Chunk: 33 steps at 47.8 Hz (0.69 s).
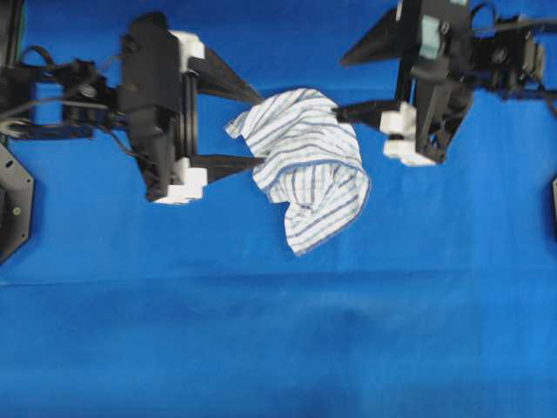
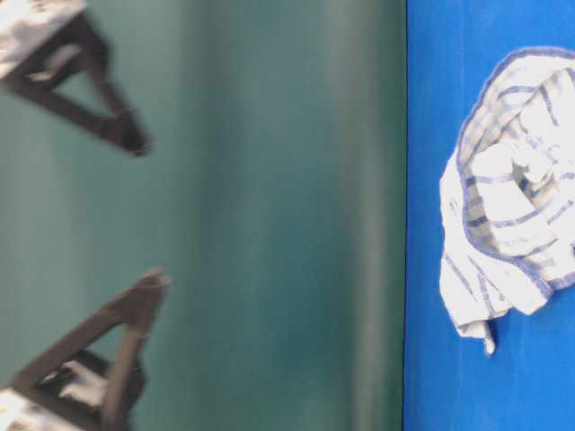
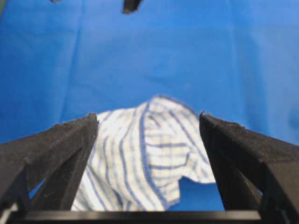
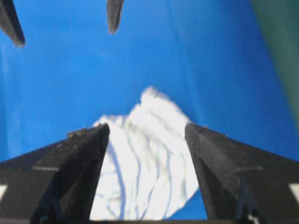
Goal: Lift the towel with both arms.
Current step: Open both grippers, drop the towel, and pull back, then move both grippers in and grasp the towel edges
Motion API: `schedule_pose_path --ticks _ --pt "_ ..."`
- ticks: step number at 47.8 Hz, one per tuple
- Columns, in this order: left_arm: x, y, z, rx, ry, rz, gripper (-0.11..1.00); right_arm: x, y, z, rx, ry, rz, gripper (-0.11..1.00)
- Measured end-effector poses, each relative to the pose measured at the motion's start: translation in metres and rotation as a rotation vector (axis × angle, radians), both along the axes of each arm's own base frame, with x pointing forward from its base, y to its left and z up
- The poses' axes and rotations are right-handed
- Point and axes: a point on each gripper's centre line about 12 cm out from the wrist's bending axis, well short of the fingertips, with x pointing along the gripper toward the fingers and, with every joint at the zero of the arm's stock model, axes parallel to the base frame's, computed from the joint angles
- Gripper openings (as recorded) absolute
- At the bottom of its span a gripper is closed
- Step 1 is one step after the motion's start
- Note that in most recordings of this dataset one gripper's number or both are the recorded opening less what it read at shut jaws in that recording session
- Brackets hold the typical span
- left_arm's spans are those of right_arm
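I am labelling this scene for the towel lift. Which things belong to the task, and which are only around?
Task things:
towel, crumpled
left gripper, open
right gripper, open

Only around:
blue sheet under everything
green wall in the table-level view

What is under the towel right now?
The towel lies crumpled on the blue sheet, which shows on every side of it. Whatever might sit beneath its folds is covered; no view shows it.
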Motion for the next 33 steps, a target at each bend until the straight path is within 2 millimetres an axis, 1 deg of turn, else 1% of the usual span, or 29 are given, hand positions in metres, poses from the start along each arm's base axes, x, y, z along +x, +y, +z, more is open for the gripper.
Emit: schedule_pose_path --ticks 8,14,20,23,27,33 --pt "0.009 0.002 -0.034 0.003 0.036 0.003 0.93 -0.007 0.006 -0.042 0.050 0.007 -0.003 0.66" --pt "0.017 0.006 -0.069 -0.001 0.077 0.012 0.93 -0.011 0.009 -0.068 0.088 0.019 -0.012 0.66" --pt "0.024 0.007 -0.102 -0.005 0.114 0.016 0.93 -0.012 0.011 -0.100 0.125 0.063 -0.026 0.66" --pt "0.029 0.008 -0.121 -0.021 0.146 0.023 0.93 -0.012 0.012 -0.115 0.142 0.088 -0.031 0.66" --pt "0.033 0.008 -0.141 -0.022 0.181 0.023 0.93 -0.009 0.014 -0.131 0.159 0.114 -0.036 0.67" --pt "0.037 0.009 -0.163 -0.025 0.209 0.024 0.93 -0.003 0.016 -0.155 0.181 0.147 -0.039 0.67"
